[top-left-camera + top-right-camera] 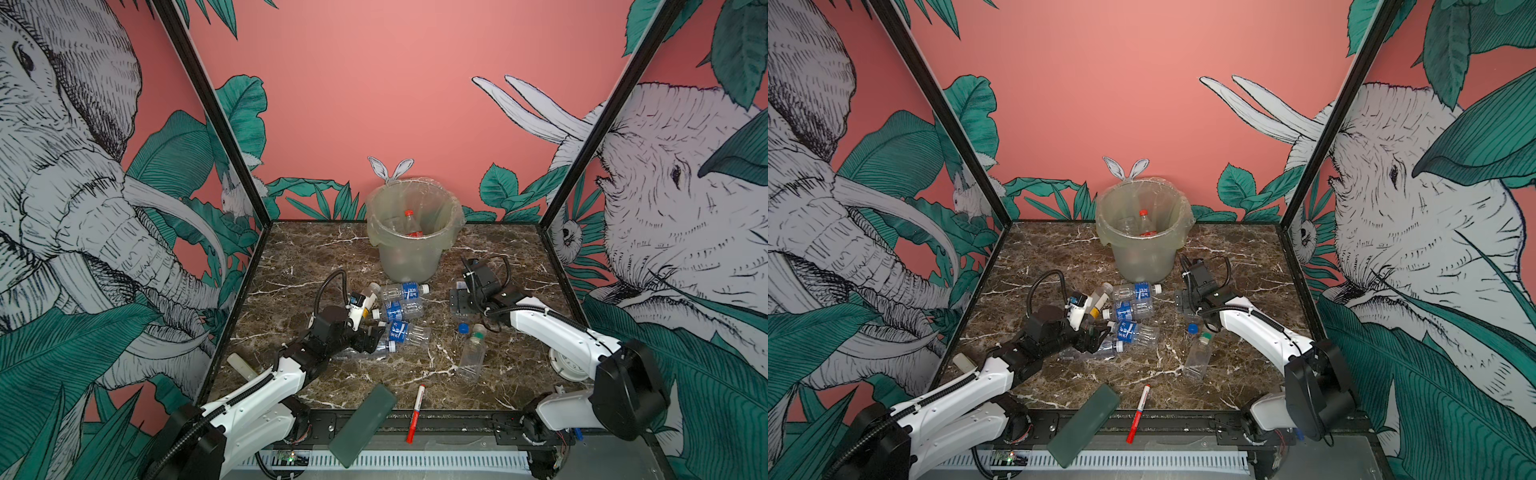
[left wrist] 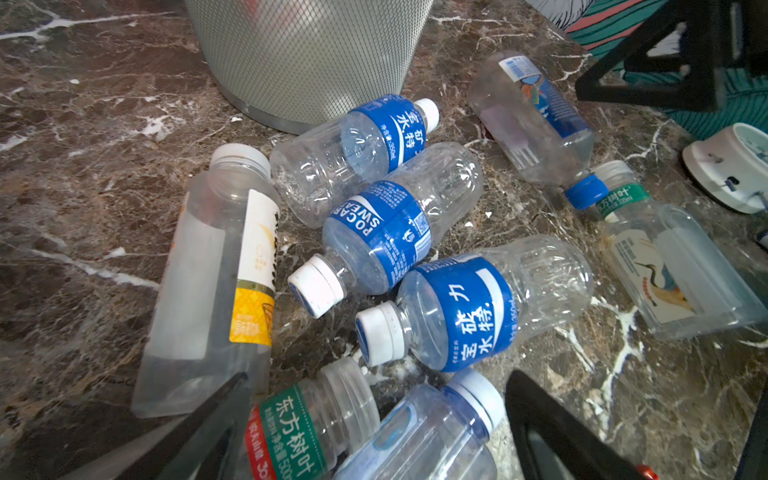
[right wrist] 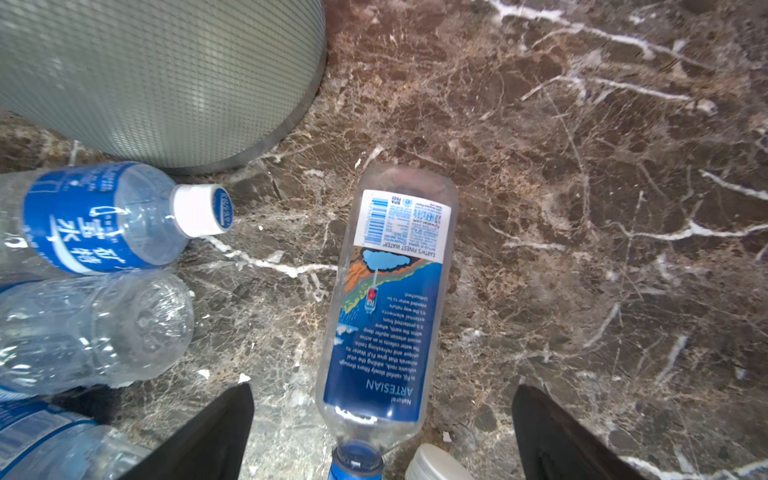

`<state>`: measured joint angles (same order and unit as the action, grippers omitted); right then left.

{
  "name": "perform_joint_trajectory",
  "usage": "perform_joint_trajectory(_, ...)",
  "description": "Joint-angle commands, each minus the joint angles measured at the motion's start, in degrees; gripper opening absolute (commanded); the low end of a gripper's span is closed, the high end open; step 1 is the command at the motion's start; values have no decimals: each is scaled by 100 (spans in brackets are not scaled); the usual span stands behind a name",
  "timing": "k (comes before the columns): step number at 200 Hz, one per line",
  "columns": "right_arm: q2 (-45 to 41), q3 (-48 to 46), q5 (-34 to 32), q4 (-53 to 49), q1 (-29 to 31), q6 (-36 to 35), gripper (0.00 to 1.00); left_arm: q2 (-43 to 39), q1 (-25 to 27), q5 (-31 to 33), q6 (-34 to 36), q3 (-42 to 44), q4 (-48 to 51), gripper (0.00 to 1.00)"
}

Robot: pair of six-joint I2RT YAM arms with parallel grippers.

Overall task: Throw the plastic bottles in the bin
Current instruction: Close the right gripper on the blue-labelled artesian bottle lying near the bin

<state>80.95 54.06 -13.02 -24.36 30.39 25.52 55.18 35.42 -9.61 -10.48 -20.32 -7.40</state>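
Most of the plastic bottles (image 1: 401,309) lie on their sides in a loose heap on the marble worktop (image 1: 316,257), just in front of the pale, bag-lined bin (image 1: 411,253). A red-capped bottle (image 1: 409,214) already stands inside the bin. All the bottles look empty, so expect them to be light, thin-walled and slick. They will probably dent under a hard squeeze, and the round ones will roll when nudged. Take hold across the labelled middle of the body, where the wall is stiffest. Your left arm reaches in low from the front. Its left tool (image 2: 379,386) is spread wide over a green-labelled bottle (image 2: 307,428) and a clear white-capped one (image 2: 436,424) at the near edge of the heap. Your right arm stretches forward beside the bin with its wrist pitched down. The right tool (image 3: 383,388) is also spread wide and straddles the shoulder of a squarish Fiji water bottle (image 3: 390,299), whose blue cap points toward the tool. Whether either tool is touching a bottle is hard to tell from these views.
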Motion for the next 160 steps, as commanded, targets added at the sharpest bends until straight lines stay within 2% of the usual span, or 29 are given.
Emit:
perform_joint_trajectory(1, 220, 193, 43, 106, -59, 121, 99, 1, 95, -100, 148, 30, -380, 96)
perform_joint_trajectory(87, 967, 584, -74, 6, -125, 184, 99, 182, 110, -17, 120, -44, -297, 97)
perform_joint_trajectory(160, 1375, 583, -149, -4, -123, 399, 95, 230, 121, -16, 83, -51, -287, 97)
